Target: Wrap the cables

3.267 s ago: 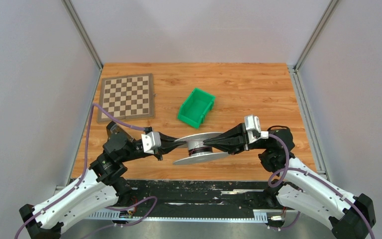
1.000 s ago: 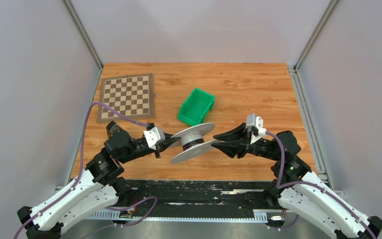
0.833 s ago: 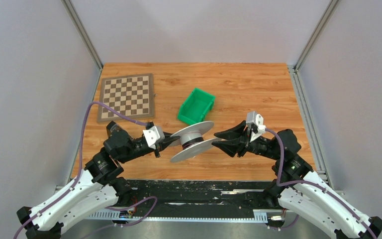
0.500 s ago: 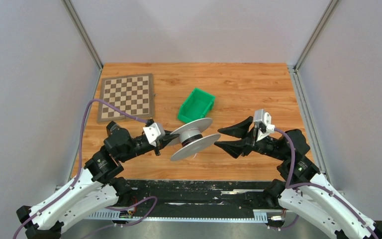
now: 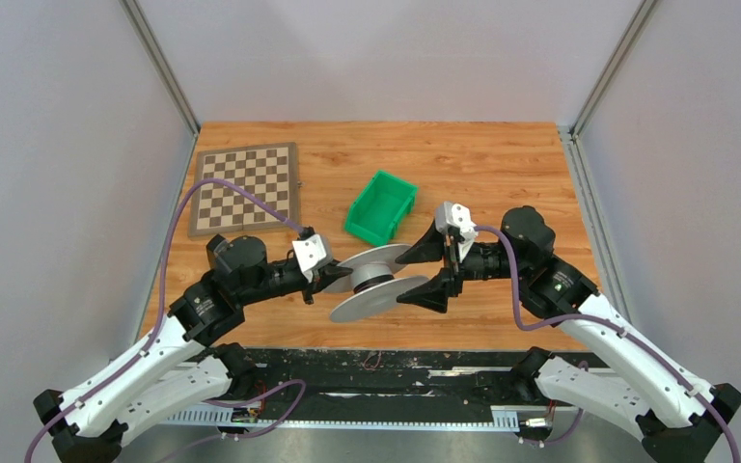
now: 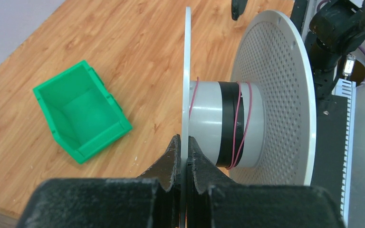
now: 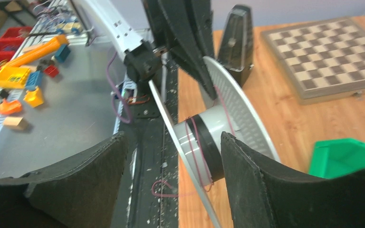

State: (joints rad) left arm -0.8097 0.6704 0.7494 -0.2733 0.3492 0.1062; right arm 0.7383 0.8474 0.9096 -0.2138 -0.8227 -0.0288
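Observation:
A pale grey two-disc spool [image 5: 376, 282] hangs tilted above the table's front edge. My left gripper [image 5: 334, 275] is shut on the rim of one disc [image 6: 186, 71], as the left wrist view [image 6: 184, 153] shows. The cable [image 6: 240, 118] is a thin pink strand, looped a few turns round the hub's black band. Its loose end [image 7: 164, 188] trails down onto the black rail. My right gripper [image 5: 424, 271] stands open at the spool's right side, one finger on each side of it. Between its fingers [image 7: 173, 138] I see the hub and cable [image 7: 197, 152].
A green bin [image 5: 381, 206] sits just behind the spool. A chessboard [image 5: 246, 187] lies at the back left. The black rail [image 5: 367, 381] runs along the table's front edge, below the spool. Grey walls close in both sides.
My right gripper has opened wide and swung in from the right until its fingers flank the spool. The left gripper has kept its grip, and the spool has shifted slightly.

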